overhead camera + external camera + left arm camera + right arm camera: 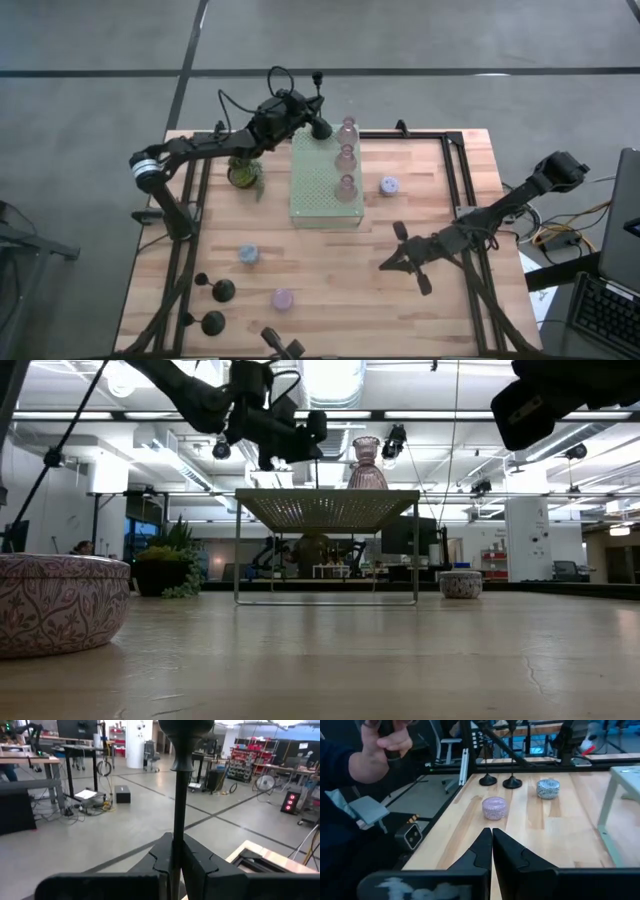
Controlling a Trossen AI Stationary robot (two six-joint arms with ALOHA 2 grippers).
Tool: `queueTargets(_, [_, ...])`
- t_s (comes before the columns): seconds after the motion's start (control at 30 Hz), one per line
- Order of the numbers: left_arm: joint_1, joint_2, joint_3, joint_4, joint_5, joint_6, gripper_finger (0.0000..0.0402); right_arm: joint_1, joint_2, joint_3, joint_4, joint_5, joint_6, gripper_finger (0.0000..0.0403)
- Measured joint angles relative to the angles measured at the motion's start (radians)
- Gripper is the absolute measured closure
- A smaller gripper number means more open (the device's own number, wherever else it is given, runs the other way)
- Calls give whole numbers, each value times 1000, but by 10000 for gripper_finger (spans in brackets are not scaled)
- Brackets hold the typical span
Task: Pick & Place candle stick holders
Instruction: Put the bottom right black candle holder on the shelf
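High view: left gripper (318, 127), jaws clamping a black thin-stemmed candle holder (178, 795), beside three pink glass holders (347, 158) on the perforated pale green board (318, 185); right gripper (392, 262) jaws closed, empty.

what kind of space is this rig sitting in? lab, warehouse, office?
Most likely a robotics lab or workshop in an open industrial hall. The wooden table stands on a bare concrete floor; the left wrist view shows workbenches with monitors and red parts racks; the low view shows exposed ceiling ducts.

Two dark jointed arms, looping black cables, left arm's white-banded joint (146, 168), angular black claws
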Motion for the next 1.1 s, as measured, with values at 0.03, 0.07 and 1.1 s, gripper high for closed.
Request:
queueTargets(0.03, [0,4,-1,1,2,0,375,0,-7,-8,0,8,0,394])
queueTargets(0.07, [-1,6,-1,2,5,0,375,-1,-13,-15,-1,11,1,394])
queueTargets(1.1, [-2,19,-6,25,40,47,372,-1,-26,-25,2,10,1,394])
